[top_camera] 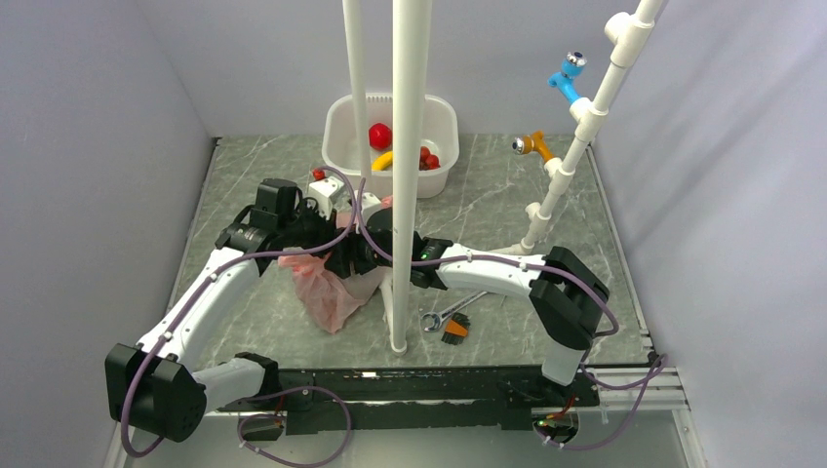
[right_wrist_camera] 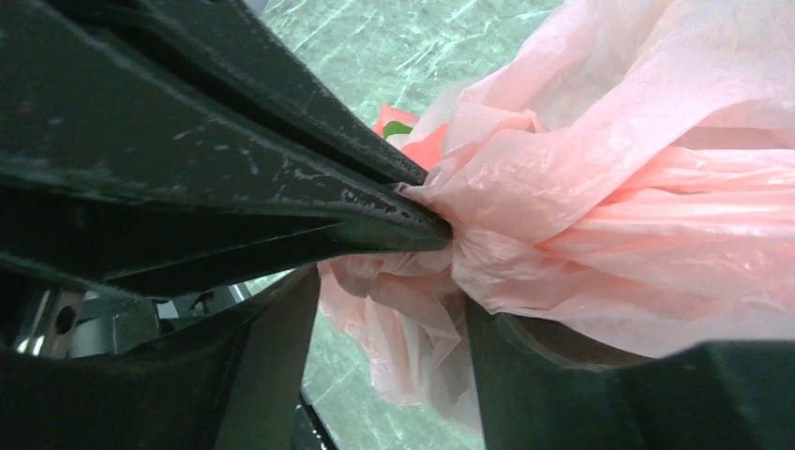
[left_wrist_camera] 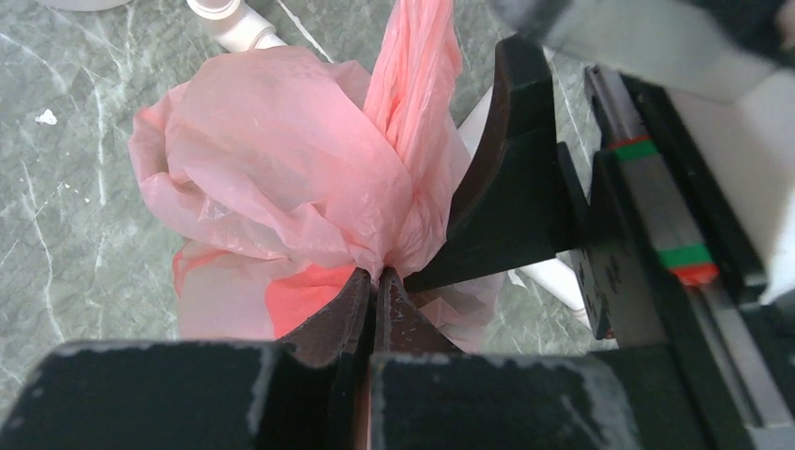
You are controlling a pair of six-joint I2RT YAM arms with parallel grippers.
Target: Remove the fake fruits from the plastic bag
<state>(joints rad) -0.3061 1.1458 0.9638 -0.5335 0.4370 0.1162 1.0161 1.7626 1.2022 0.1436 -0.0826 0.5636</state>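
Well, from the top camera I see the plastic bag [top_camera: 330, 292] at mid-tabletop [top_camera: 488, 195], its gathered end held up between both arms and its long axis sloping down toward the near edge; some fake fruits [top_camera: 380, 136] sit in the white tub [top_camera: 336, 146]. On the left wrist view, my left gripper [left_wrist_camera: 380, 277] is clamped tight on a twist of film, so a hard tug could tear it. On the right wrist view, my right gripper [right_wrist_camera: 394, 295] stands parted around loose folds, holding nothing I can confirm, and a red piece [right_wrist_camera: 417, 141] inside the bag could drop and roll.
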